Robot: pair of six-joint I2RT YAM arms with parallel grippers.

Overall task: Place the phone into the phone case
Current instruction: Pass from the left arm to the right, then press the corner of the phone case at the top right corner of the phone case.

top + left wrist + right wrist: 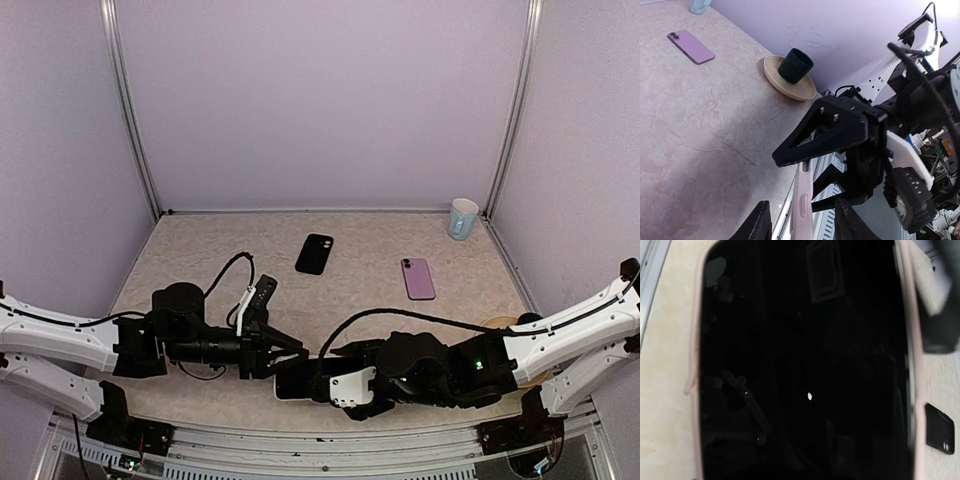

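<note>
- Right gripper (797,181): clamped across the phone (800,365), held straight out before it.
- Left gripper (802,220): fingers (759,225) apart, the phone's far edge in the gap between them.
- Phone: seated inside a pink case (913,380).

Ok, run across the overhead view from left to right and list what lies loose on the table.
Black phone or case → purple phone → pale blue cup → tan plate, only its edge showing.
</note>
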